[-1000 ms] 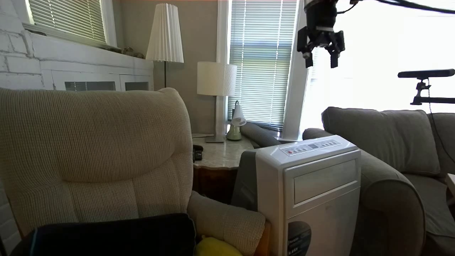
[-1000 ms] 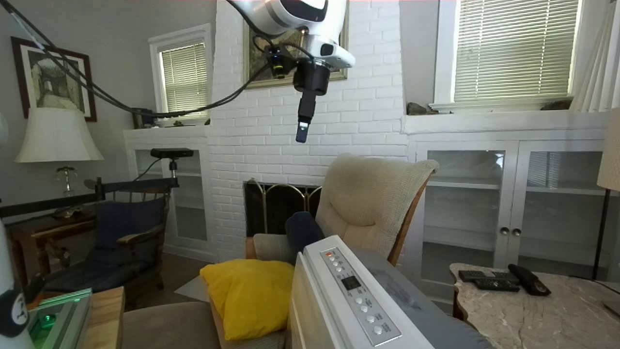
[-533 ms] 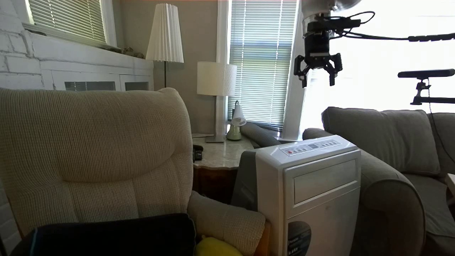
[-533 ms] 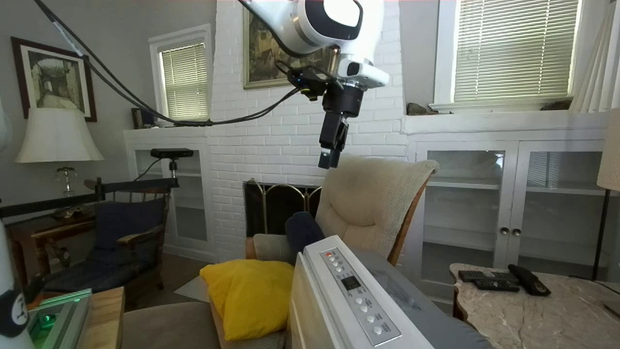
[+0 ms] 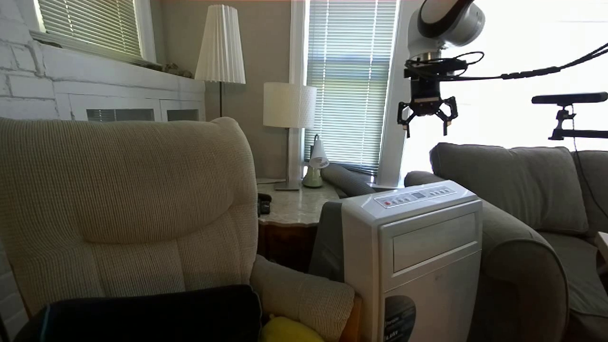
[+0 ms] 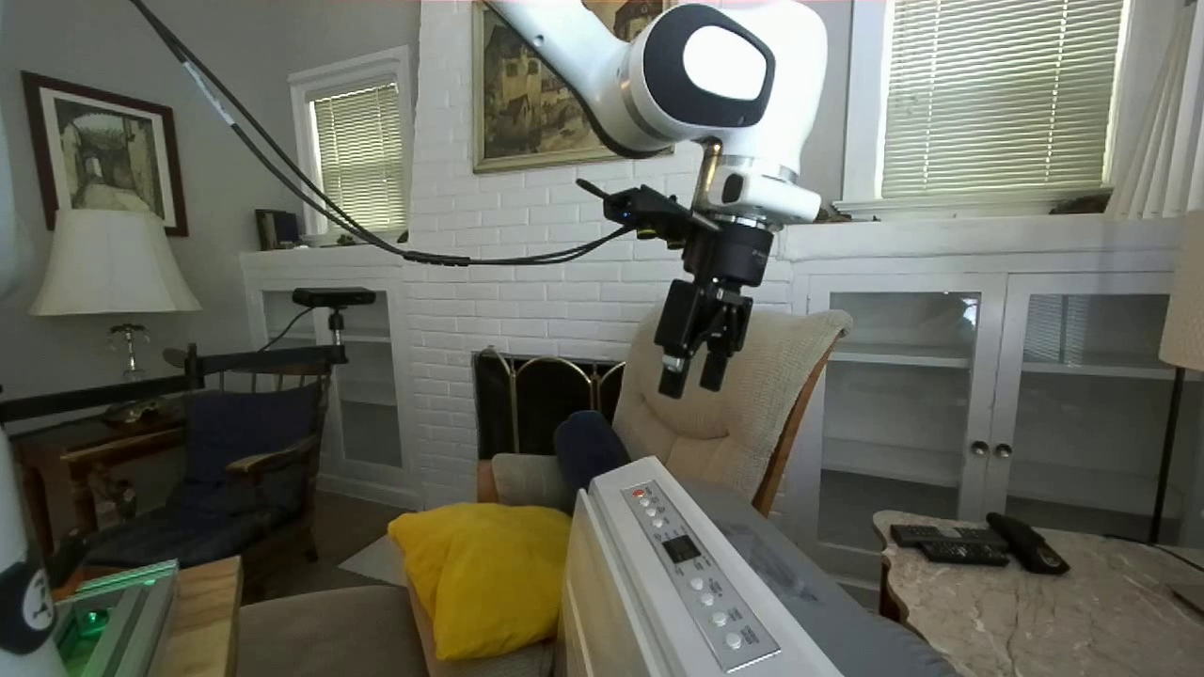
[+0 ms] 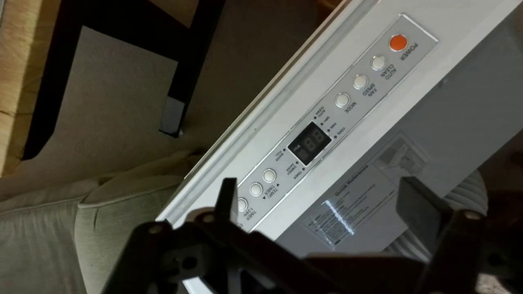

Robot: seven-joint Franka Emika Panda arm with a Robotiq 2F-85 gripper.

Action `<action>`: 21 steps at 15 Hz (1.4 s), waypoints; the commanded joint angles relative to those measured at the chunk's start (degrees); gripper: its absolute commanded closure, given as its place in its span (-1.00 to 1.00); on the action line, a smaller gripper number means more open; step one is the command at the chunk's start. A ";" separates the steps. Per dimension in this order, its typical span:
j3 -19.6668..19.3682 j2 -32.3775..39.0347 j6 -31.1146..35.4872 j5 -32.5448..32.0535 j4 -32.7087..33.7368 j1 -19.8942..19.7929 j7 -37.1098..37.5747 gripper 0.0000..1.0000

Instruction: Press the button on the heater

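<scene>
The heater (image 5: 432, 280) is a tall white boxy unit with a slanted top, also in an exterior view (image 6: 611, 602). Its grey control panel (image 7: 286, 173) shows in the wrist view with a dark display (image 7: 309, 143), several white buttons and an orange power button (image 7: 398, 42). The power button also shows in an exterior view (image 6: 640, 493). My gripper (image 5: 426, 134) is open and empty, pointing down above the heater and apart from it. In the wrist view its fingers (image 7: 227, 200) stand wide apart, and one hides the panel's near end.
A beige armchair (image 5: 156, 190) and a yellow pillow (image 6: 489, 574) stand beside the heater. A grey sofa (image 5: 517, 190) is on its other side. A marble-topped side table (image 6: 1035, 611) holds a phone and remotes. A wooden table edge (image 7: 20, 73) shows in the wrist view.
My gripper has come down toward the heater in both exterior views. In one of them it has also moved right. It stays open; the heater has not moved.
</scene>
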 commanded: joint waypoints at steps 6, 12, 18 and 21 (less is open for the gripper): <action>-2.41 0.58 4.84 5.39 -3.35 -2.83 0.34 -1.00; -2.44 0.59 5.18 5.33 -3.68 -2.74 0.14 -1.00; -5.18 0.02 8.32 6.01 -6.36 -4.78 2.19 -1.00; -6.80 -0.21 9.69 6.37 -8.27 -6.20 2.87 -0.97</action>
